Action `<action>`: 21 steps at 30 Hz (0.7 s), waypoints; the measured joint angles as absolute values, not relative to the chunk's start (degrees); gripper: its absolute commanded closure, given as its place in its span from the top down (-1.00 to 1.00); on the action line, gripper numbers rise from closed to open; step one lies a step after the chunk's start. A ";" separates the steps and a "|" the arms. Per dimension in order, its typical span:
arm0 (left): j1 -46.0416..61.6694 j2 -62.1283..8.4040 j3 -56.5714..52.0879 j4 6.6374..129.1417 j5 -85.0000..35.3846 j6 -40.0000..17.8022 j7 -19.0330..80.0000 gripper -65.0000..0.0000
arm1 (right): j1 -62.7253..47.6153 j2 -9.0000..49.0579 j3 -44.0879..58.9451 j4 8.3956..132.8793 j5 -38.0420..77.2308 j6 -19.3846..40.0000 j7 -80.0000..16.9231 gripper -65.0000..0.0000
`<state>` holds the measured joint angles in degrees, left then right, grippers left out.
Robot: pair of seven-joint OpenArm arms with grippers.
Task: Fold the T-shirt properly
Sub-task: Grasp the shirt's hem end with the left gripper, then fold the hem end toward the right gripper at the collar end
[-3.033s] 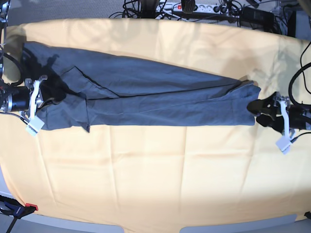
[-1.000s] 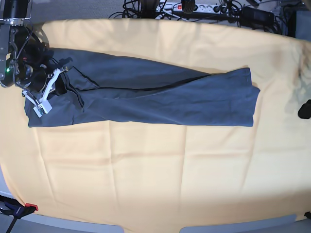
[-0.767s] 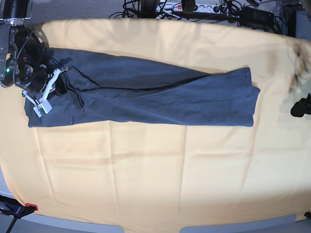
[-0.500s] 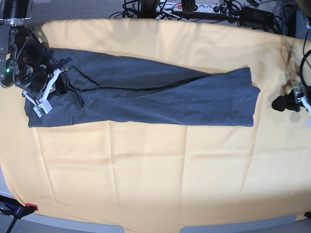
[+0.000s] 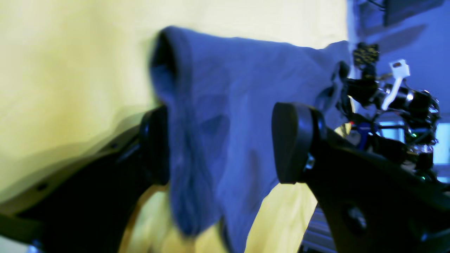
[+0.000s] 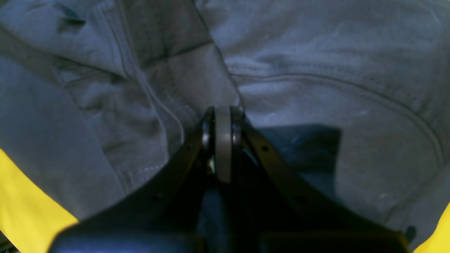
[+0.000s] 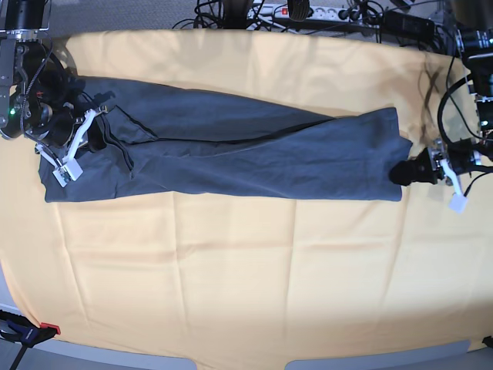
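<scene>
Stretched lengthwise across the yellow-orange tablecloth [image 7: 246, 270]: the T-shirt [image 7: 231, 154], folded into a long dark slate-blue band running from one end of the table to the other. At the base view's left end, held well above the table near a curved seam, the right gripper [image 6: 223, 116], pads squeezed flat together; cloth bunches in creases right at the tips, but whether any fold is pinched between them cannot be told. At the opposite end, over the shirt's edge, the left gripper [image 7: 404, 173], still well above the table. Seen from the left wrist, wide apart and gripping nothing, its two dark pads [image 5: 291, 140], the shirt's rounded folded end lying in the gap between them, close beside the pad nearer the bare cloth. Blurred, far down the band in that same view, the other arm [image 5: 397, 98]. Beyond the table's far edge, a tangle of cables [image 7: 308, 15] and a power strip [image 7: 327, 12].
</scene>
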<state>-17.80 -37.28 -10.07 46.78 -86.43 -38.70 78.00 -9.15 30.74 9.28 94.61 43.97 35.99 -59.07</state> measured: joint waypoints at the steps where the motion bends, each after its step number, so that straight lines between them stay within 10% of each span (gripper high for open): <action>1: -17.96 -36.82 -8.95 46.81 -86.80 -38.74 78.00 0.35 | -9.15 30.74 9.28 94.61 43.94 35.99 -59.07 -1.00; 5: -19.07 -36.01 -5.78 47.05 -87.02 -39.44 77.89 0.21 | -9.10 30.74 9.28 94.61 43.94 35.99 -59.09 -1.00; 11: -23.18 -36.10 -4.82 46.59 -83.48 -36.56 80.16 -1.00 | -8.01 30.74 9.28 94.56 47.05 35.33 -60.66 -0.75; 15: -27.38 -38.79 -4.51 46.48 -83.57 -34.94 80.82 -1.00 | -5.45 30.26 8.99 94.43 52.45 34.92 -61.67 0.10; 21: -31.66 -44.60 -4.58 46.63 -83.57 -34.94 80.62 -1.00 | 1.80 30.41 8.95 94.43 56.86 34.94 -61.67 0.20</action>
<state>-31.66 -44.60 -4.58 46.63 -83.57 -34.94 80.62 1.80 30.41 8.95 94.43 56.86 34.94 -61.67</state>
